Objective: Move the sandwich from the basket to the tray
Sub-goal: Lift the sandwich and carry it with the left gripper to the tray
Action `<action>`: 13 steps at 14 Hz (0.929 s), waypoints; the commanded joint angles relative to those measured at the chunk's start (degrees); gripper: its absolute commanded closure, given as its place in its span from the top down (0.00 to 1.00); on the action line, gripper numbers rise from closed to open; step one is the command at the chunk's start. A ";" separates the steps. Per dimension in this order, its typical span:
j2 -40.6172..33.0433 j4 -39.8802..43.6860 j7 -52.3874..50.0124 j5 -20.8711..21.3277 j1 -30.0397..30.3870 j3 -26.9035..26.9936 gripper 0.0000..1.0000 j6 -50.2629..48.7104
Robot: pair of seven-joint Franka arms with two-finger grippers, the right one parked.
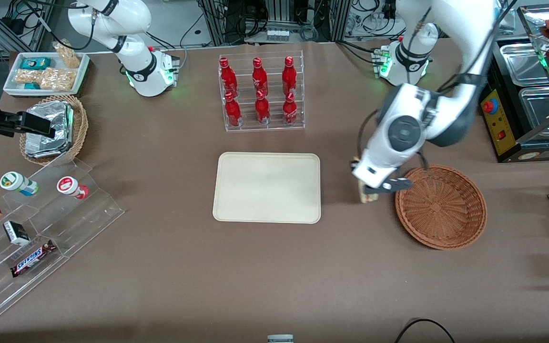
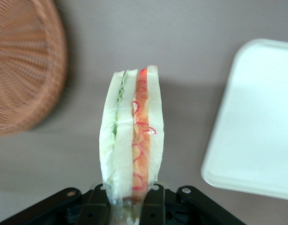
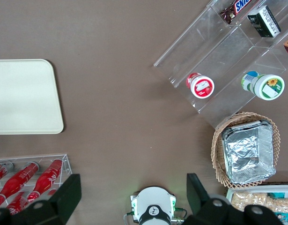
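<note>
My gripper (image 1: 369,189) is shut on the sandwich (image 2: 132,136), a clear-wrapped wedge of white bread with green and red-orange layers. It holds the sandwich above the brown tablecloth, between the reddish-brown wicker basket (image 1: 441,206) and the cream tray (image 1: 267,186). In the front view only a bit of the sandwich (image 1: 364,195) shows under the wrist. The basket (image 2: 22,65) has nothing in it. The tray (image 2: 256,122) also has nothing on it; it shows in the right wrist view too (image 3: 22,96).
A clear rack of red bottles (image 1: 260,93) stands farther from the front camera than the tray. Toward the parked arm's end are a tan basket of foil packets (image 1: 53,128), a white snack dish (image 1: 45,71) and clear stepped shelves (image 1: 41,224). A black oven stands near the working arm.
</note>
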 commanded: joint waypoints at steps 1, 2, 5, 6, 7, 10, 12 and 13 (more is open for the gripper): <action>2.43 3.51 -2.43 -1.91 -3.61 0.84 0.18 -1.34; 3.39 4.74 -4.44 -1.91 -4.84 0.84 0.18 -1.25; 9.62 11.49 -10.33 -3.05 -10.72 0.84 0.18 -1.25; 11.47 14.30 -13.13 -2.87 -12.48 0.84 0.18 -0.90; 13.23 17.20 -14.99 -2.96 -13.02 0.84 0.18 -1.07; 17.63 20.64 -17.46 -2.52 -15.83 0.84 0.18 -0.73; 19.31 22.32 -17.91 -3.05 -16.19 0.84 0.18 1.63; 20.62 22.76 -17.82 -3.05 -16.45 0.66 0.19 3.65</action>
